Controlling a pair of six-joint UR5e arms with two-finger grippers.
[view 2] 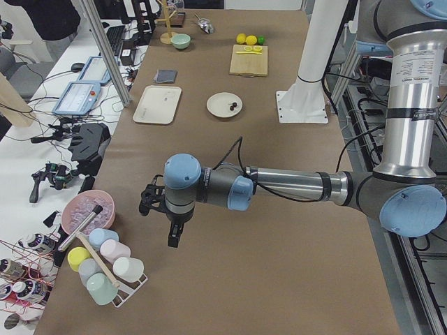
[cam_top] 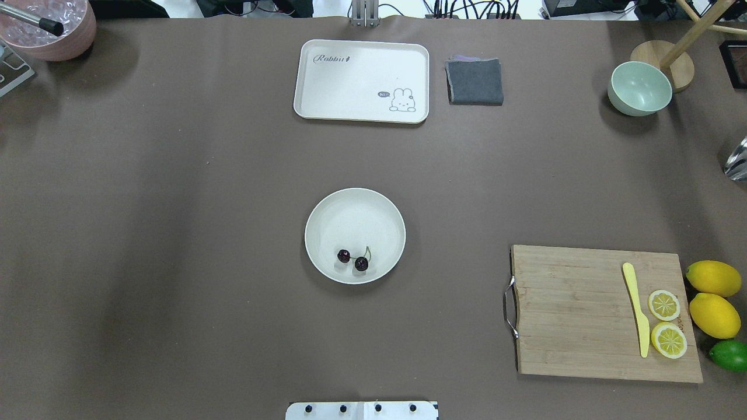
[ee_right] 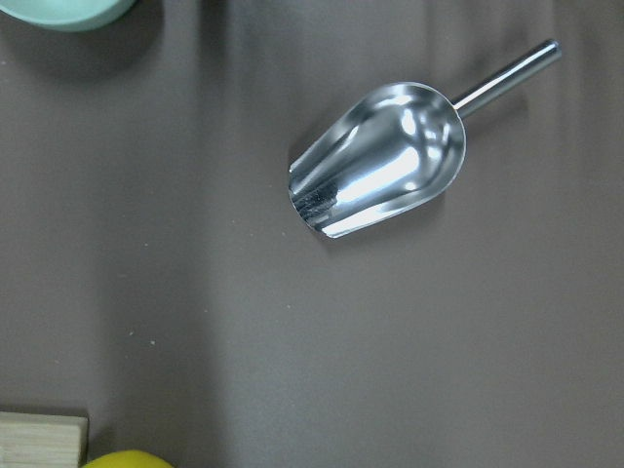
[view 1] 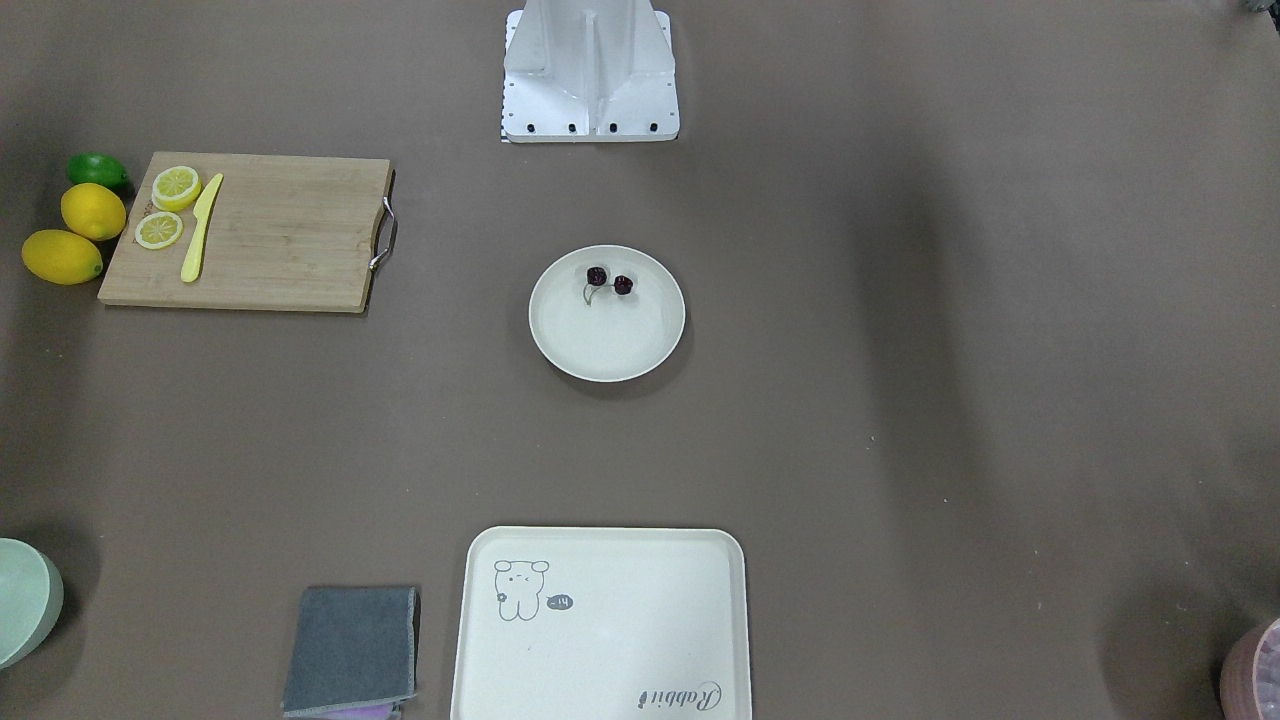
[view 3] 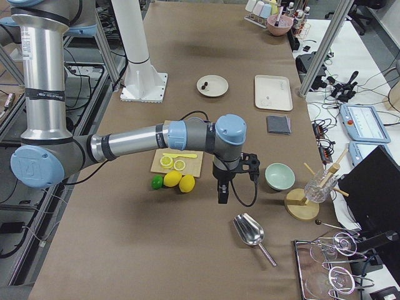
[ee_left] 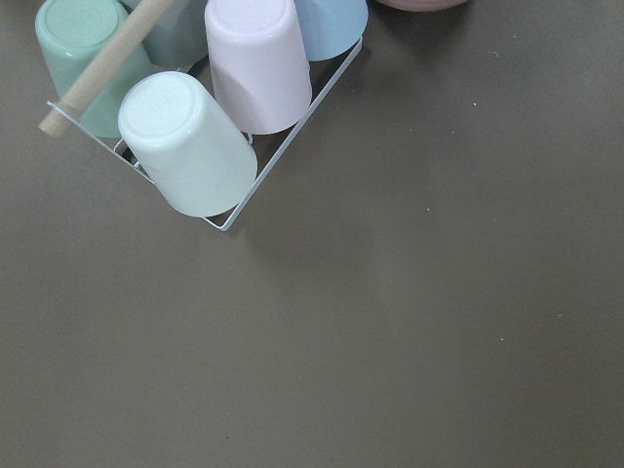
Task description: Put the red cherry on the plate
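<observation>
The left gripper (view 2: 172, 236) is hanging well apart from the plate (cam_top: 356, 220), out at one end of the table. The right gripper (view 3: 222, 195) is hanging well apart from the plate at the other end. Whether either pair of fingers is spread or closed, I cannot tell. The red cherry (cam_top: 352, 259) is lying inside the plate, on its robot-facing side: two tiny dark maroon fruits joined by thin green stems.
</observation>
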